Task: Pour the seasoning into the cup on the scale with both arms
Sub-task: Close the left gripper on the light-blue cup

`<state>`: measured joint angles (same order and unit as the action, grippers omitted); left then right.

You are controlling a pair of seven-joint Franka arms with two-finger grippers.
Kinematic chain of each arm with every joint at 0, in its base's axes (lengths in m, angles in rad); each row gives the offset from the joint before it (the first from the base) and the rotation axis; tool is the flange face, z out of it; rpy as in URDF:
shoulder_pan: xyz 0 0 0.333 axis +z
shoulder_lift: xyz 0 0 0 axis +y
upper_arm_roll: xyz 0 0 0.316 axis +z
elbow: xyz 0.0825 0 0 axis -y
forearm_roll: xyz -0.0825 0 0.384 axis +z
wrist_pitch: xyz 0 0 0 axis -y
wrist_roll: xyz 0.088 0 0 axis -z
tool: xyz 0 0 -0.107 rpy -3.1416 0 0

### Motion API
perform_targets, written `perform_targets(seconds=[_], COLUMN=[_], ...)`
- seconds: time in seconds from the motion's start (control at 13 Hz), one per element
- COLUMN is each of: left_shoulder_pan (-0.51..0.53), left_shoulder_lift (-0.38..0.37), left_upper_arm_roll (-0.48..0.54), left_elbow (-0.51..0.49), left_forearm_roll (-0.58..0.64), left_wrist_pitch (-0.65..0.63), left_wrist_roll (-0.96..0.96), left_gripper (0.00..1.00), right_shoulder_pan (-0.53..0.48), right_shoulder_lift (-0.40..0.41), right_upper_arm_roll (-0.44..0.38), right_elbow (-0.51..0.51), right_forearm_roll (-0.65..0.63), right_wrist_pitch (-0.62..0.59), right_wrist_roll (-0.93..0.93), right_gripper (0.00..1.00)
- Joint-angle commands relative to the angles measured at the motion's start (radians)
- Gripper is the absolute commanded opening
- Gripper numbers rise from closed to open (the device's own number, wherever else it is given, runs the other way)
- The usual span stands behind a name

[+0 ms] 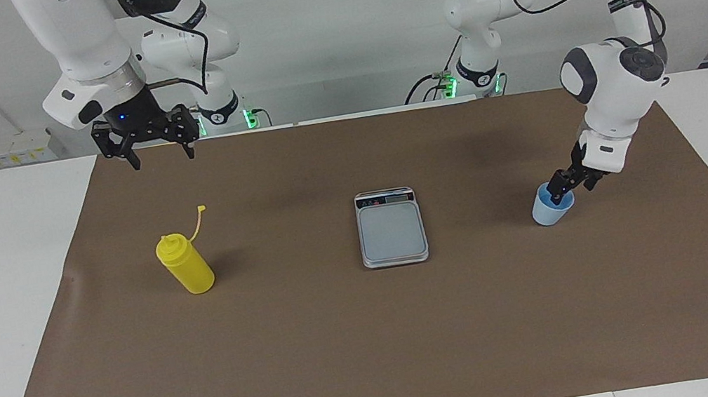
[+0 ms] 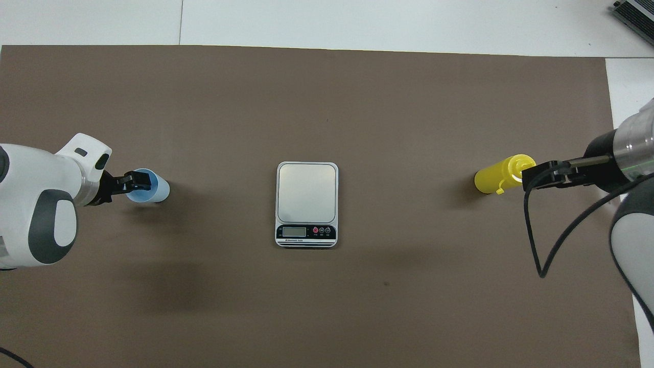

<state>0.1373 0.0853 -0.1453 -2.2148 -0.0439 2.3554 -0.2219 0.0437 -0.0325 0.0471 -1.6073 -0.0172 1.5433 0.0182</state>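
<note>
Brown paper covers the white table (image 1: pixel 0 297) where two white robot arms work before a pale wall. At the left arm's end, the left gripper (image 1: pixel 571 187) has its fingers spread apart at the rim of the pale blue cup (image 1: pixel 549 210), one fingertip reaching over the cup's mouth and the other just outside the wall on the side toward the arm's end of the table; whether either finger touches the plastic cannot be told, and the cup stands upright on the paper, not lifted. Well apart from that gripper, toward the table's middle, lies the silver-grey scale (image 1: pixel 391 228), its weighing plate bare and its dark display strip on the end nearer the robots. At the right arm's end, the right gripper (image 1: pixel 157 155) hangs in the air with its fingers wide apart and nothing between them. Below it, and farther from the robots, stands the yellow seasoning (image 1: pixel 187 265) bottle, upright on the paper, its thin tethered cap (image 1: pixel 201 209) sticking up beside the nozzle. Seen from overhead, this gripper's tips cover the edge of the bottle's top, but the facing view shows it well above the bottle.
</note>
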Motion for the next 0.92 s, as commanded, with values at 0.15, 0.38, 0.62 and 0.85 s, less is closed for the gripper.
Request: perform_targets(seconds=[0.15, 0.38, 0.62, 0.85], left_shoulder_pan=[-0.005, -0.007, -0.007, -0.016], left_shoulder_lift=[0.002, 0.007, 0.027, 0.040], left_upper_arm_roll=[-0.003, -0.003, -0.003, -0.005], left_elbow=[-0.017, -0.007, 0.059, 0.214], left_forearm_roll=[0.009, 0.009, 0.010, 0.010], left_wrist_pitch=[0.035, 0.025, -0.037, -0.181], left_wrist_roll=[-0.036, -0.024, -0.022, -0.022], left_gripper=[0.26, 0.00, 0.00, 0.00], right_shoulder_pan=[-0.019, -0.018, -0.033, -0.033], right_shoulder_lift=[-0.027, -0.027, -0.027, -0.027], right_upper_arm_roll=[0.005, 0.004, 0.004, 0.004], right_elbow=[-0.033, -0.033, -0.034, -0.034], right_forearm_roll=[0.023, 0.022, 0.023, 0.022], right_wrist_pitch=[0.014, 0.012, 0.009, 0.008], right_wrist_roll=[-0.021, -0.023, -0.027, -0.027], right_gripper=[1.00, 1.00, 1.00, 1.00])
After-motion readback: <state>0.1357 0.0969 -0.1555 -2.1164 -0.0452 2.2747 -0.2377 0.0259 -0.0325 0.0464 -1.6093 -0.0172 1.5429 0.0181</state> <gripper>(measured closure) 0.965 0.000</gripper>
